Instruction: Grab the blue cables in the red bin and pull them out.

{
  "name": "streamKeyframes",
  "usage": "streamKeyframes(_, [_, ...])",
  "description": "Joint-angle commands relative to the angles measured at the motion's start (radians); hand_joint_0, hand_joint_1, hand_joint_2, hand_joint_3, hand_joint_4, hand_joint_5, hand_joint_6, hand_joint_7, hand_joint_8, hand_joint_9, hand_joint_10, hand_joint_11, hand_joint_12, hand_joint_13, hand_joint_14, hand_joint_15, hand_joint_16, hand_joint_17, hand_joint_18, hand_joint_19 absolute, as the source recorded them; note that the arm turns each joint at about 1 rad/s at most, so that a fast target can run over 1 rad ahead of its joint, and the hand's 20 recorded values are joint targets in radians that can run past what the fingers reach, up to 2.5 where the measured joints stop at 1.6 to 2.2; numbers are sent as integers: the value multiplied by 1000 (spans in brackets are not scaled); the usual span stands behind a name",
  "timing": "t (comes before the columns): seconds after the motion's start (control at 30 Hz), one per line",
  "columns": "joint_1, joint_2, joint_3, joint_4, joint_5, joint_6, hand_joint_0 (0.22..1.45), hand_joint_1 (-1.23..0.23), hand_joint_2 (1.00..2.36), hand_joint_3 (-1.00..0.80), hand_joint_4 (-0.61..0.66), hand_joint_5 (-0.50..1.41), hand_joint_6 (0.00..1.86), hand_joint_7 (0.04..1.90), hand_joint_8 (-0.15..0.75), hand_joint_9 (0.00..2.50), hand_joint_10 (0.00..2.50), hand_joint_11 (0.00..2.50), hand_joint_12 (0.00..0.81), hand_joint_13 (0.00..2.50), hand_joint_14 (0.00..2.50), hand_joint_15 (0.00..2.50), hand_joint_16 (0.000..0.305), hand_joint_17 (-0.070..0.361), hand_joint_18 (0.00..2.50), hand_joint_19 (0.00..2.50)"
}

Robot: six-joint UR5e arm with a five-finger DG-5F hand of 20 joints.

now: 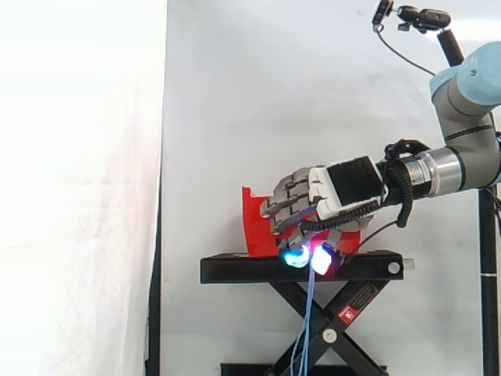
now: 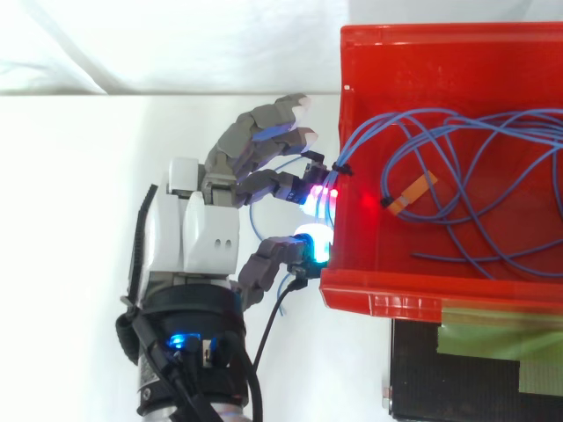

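Observation:
The red bin (image 2: 422, 35) stands on a black stand (image 1: 235, 269), with a tangle of thin blue cables (image 2: 437, 112) lying inside it. Some strands cross the bin's left rim and loop out to my hand (image 2: 207, 233). The hand is just outside that rim, its fingers curled and its glowing fingertips (image 2: 321, 193) pinched together on the strands. From the side, the hand (image 1: 325, 192) hovers in front of the bin (image 1: 254, 223), and blue cables (image 1: 308, 313) hang from its fingertips down past the stand's edge.
A small orange tag (image 2: 412, 193) sits on the cables inside the bin. Below the stand's top is a black scissor frame (image 1: 329, 329). A white curtain (image 1: 78, 188) hangs behind and to the left.

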Motion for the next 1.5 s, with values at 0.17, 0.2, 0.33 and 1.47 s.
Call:
streamKeyframes(0.17, [-4,1,-1,2,0,0,799,-936,1000,-1000,79,985,13,745,218,833,22,505,302,655,19,413,41,92,592,636])
streamKeyframes(0.2, [-4,0,-1,2,0,0,799,-935,1000,-1000,78,985,13,739,217,834,20,506,300,656,17,411,41,92,591,634])
streamKeyframes(0.33, [-5,0,-1,2,-3,0,799,-936,1000,-1000,82,984,13,738,216,838,20,500,301,656,17,417,41,92,590,645])
streamKeyframes(1.47, [-5,1,-1,-1,-3,0,850,-904,1000,-1000,36,1130,135,878,209,918,21,512,290,737,20,439,38,86,632,637])
